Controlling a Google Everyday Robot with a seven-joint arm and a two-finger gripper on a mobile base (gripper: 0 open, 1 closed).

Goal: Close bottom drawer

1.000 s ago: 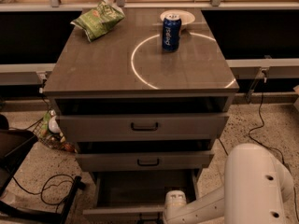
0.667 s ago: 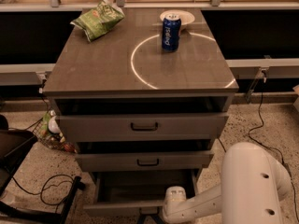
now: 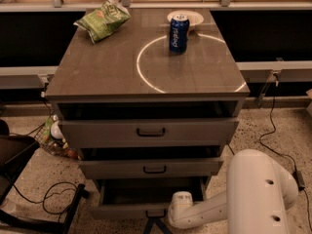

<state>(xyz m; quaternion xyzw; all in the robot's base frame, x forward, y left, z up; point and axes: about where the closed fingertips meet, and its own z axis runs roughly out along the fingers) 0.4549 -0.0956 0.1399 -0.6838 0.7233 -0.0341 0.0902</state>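
Note:
The grey cabinet [image 3: 146,77] has three drawers. The bottom drawer [image 3: 146,209] is the lowest one. It stands partly pulled out, with its dark inside showing behind a low grey front and a small black handle [image 3: 155,213]. My gripper [image 3: 156,226] is at the bottom edge of the camera view, right in front of that handle and just below it, on the end of my white arm [image 3: 195,213]. It holds nothing that I can see. The middle drawer [image 3: 151,168] and top drawer [image 3: 148,132] sit slightly out.
On the cabinet top are a green chip bag [image 3: 102,19], a blue can [image 3: 179,33] and a white plate [image 3: 187,17]. Black cables [image 3: 46,199] and a dark object [image 3: 14,155] lie on the floor at left. My arm's white body [image 3: 261,194] fills the lower right.
My arm has moved towards the cabinet, and the bottom drawer's front now sits further in, with less of its inside showing.

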